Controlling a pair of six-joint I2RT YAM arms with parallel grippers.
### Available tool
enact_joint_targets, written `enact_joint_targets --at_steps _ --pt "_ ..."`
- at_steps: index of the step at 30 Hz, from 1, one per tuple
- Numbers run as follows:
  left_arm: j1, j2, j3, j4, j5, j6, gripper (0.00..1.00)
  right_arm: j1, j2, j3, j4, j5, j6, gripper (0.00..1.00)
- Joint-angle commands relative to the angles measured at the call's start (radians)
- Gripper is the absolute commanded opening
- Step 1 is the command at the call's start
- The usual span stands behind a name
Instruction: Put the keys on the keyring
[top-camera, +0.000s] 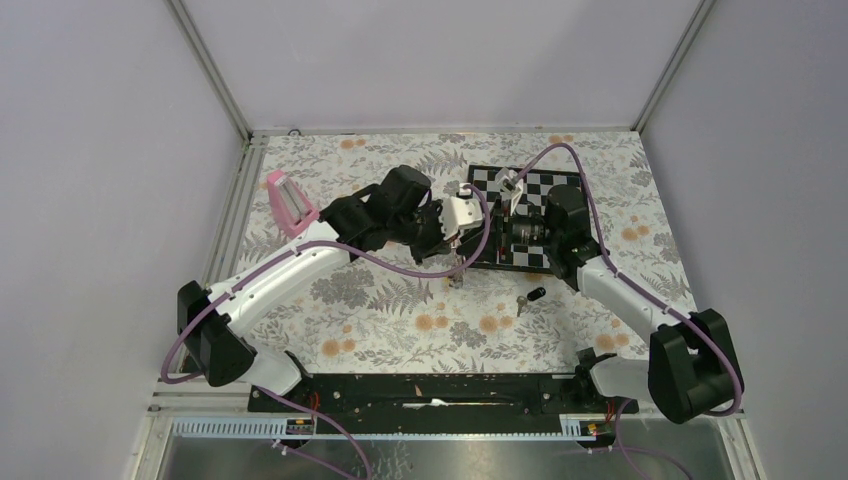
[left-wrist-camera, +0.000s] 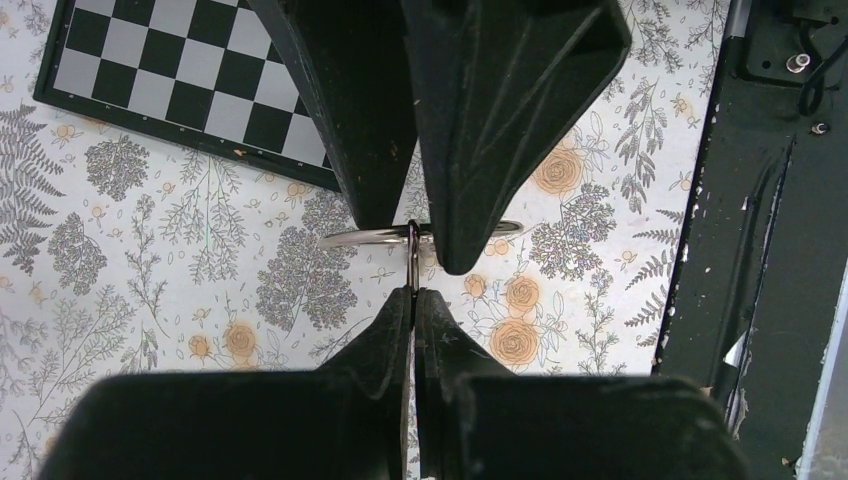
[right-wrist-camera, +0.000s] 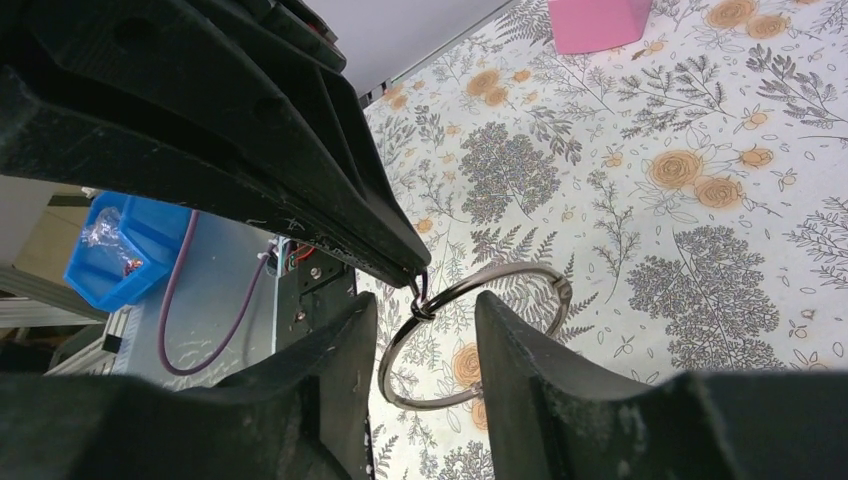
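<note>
A large silver keyring (right-wrist-camera: 470, 335) hangs in the air above the flowered cloth; no coloured tags show on it. My left gripper (left-wrist-camera: 412, 292) is shut on a small dark loop (right-wrist-camera: 420, 300) linked to that ring; it enters the right wrist view from the upper left (right-wrist-camera: 412, 274). My right gripper (right-wrist-camera: 427, 302) is open, its jaws standing on either side of the ring's near arc. In the left wrist view it comes down from above (left-wrist-camera: 415, 238) over the ring (left-wrist-camera: 345, 238). A black-headed key (top-camera: 533, 296) lies on the cloth in front of the board. The plain silver key lies beside it.
A black-and-white chessboard (top-camera: 575, 185) lies at the back right, under the right arm. A pink block (top-camera: 290, 202) stands at the left behind the left arm. The black base rail (top-camera: 430, 390) runs along the near edge. A blue bin (right-wrist-camera: 110, 250) sits off the table.
</note>
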Motion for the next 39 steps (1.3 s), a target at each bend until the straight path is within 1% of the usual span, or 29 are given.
enact_joint_targets --at_steps 1,5,10,14,17,20,21,23,26,31,33,37,39 --pt "-0.006 -0.039 -0.005 0.078 -0.024 -0.014 0.0 -0.005 0.018 -0.003 0.073 -0.014 0.046 0.45" --pt "-0.008 -0.039 -0.011 0.081 -0.025 -0.013 0.0 -0.007 0.026 -0.003 0.096 -0.023 0.068 0.37" --pt "-0.013 -0.037 -0.014 0.081 -0.03 -0.01 0.0 -0.008 0.031 -0.004 0.116 -0.028 0.092 0.36" --pt "-0.015 -0.036 -0.016 0.081 -0.037 -0.009 0.0 -0.008 0.036 -0.004 0.116 -0.032 0.095 0.32" --pt "-0.016 -0.035 -0.014 0.081 -0.041 -0.009 0.0 -0.009 0.04 -0.003 0.114 -0.035 0.095 0.27" --pt "-0.017 -0.038 -0.02 0.086 -0.049 -0.009 0.0 -0.009 0.044 -0.001 0.11 -0.037 0.095 0.18" --pt "-0.017 -0.039 -0.021 0.088 -0.054 -0.009 0.0 -0.009 0.044 -0.001 0.109 -0.036 0.094 0.18" --pt "-0.017 -0.041 -0.021 0.091 -0.062 -0.01 0.0 -0.009 0.045 0.0 0.098 -0.028 0.091 0.19" --pt "-0.016 -0.041 -0.02 0.095 -0.075 -0.01 0.0 -0.009 0.05 0.0 0.088 -0.015 0.088 0.25" --pt "-0.016 -0.039 -0.023 0.096 -0.08 -0.01 0.0 -0.01 0.062 0.005 0.076 -0.013 0.09 0.27" --pt "-0.016 -0.04 -0.024 0.098 -0.081 -0.009 0.0 -0.009 0.061 0.003 0.077 -0.015 0.091 0.27" --pt "-0.016 -0.04 -0.029 0.1 -0.082 -0.007 0.0 -0.01 0.066 0.005 0.095 -0.029 0.104 0.22" --pt "-0.017 -0.038 -0.029 0.1 -0.08 -0.007 0.0 -0.01 0.067 0.005 0.107 -0.033 0.116 0.22"
